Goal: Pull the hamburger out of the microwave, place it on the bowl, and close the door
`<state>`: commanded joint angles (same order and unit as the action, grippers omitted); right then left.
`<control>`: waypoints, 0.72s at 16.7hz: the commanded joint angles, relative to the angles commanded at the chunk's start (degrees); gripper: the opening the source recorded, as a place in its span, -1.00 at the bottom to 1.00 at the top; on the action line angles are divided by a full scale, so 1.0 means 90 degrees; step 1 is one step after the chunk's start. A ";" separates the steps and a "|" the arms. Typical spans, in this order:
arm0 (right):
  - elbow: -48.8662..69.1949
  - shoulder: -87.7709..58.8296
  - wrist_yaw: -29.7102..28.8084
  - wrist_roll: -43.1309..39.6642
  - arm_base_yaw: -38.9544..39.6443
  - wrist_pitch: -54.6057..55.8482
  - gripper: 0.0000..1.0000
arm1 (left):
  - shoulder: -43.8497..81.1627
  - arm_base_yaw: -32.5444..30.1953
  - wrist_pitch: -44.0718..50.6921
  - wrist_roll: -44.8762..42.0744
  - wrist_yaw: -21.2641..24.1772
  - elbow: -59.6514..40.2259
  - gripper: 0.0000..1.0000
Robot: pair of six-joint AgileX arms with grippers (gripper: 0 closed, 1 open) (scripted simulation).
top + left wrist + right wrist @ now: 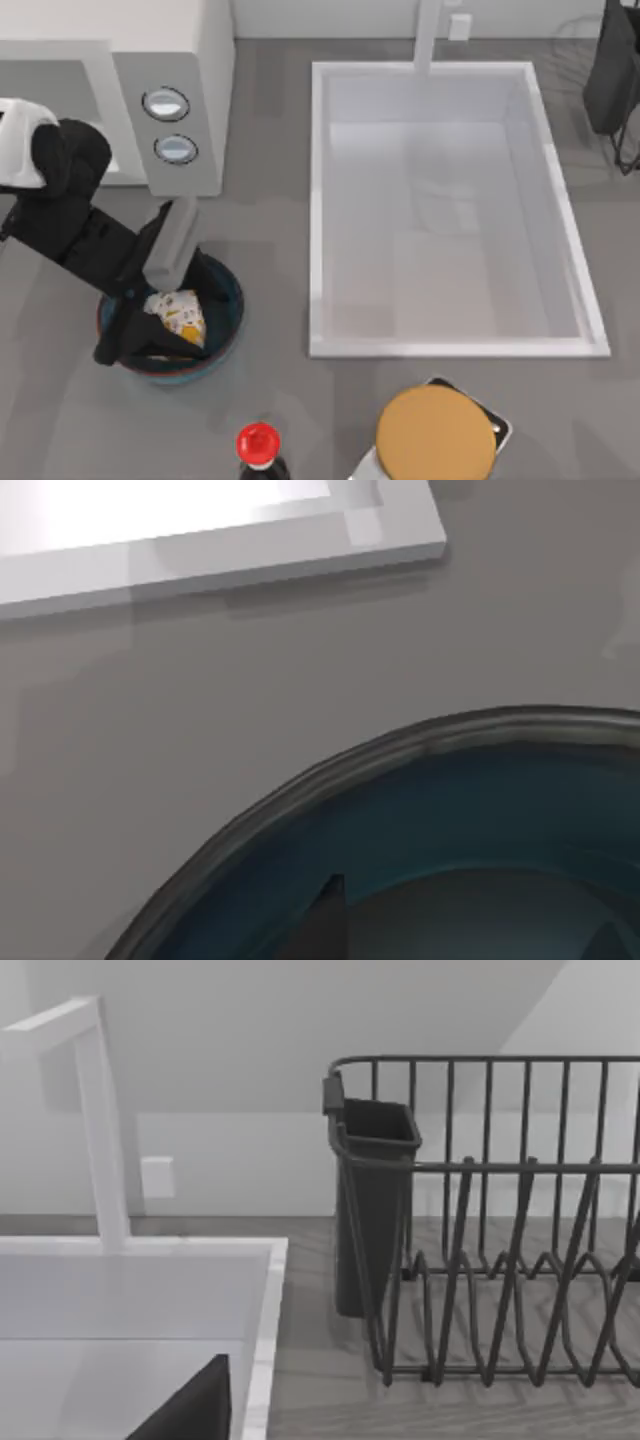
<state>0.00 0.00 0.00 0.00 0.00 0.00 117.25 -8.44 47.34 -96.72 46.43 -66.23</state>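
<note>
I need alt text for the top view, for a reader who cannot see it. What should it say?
The left arm's tool reaches into the blue bowl at the table's left, where the wrapped hamburger lies. Behind stands the white microwave; a white sink is at the right, a tan disc and a red-capped bottle in front.

The hamburger, a small lump wrapped in white paper with orange-yellow print, lies inside the bowl, a round blue bowl with a dark inside and thin reddish-brown rim standing on the worktop near its left side, in front of the microwave. The microwave is a large white box at the rear left with two round silver-blue knobs one above the other on a light grey panel. In the left wrist view the bowl's rim and blue inner wall show close up.
</note>
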 joint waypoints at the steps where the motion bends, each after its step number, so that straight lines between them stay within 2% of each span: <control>1: 0.0000 0.0000 0.0000 0.0000 0.0000 0.0000 1.00 | -0.0061 0.0023 -0.0005 -0.0030 -0.0003 -0.0016 1.00; 6: 0.0000 0.0000 0.0000 0.0000 0.0000 0.0000 1.00 | -0.0719 0.0075 -0.0304 0.0476 -0.0296 0.0407 1.00; 9: 0.0000 0.0000 0.0000 0.0000 0.0000 0.0000 1.00 | -0.1905 0.0161 -0.0799 0.1499 -0.0781 0.1093 1.00; 12: 0.0000 0.0000 0.0000 0.0000 0.0000 0.0000 1.00 | -0.3676 0.0278 -0.1471 0.2983 -0.1441 0.2041 1.00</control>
<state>0.00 0.00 0.00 0.00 0.00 0.00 84.17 -5.94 34.10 -69.87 33.46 -47.86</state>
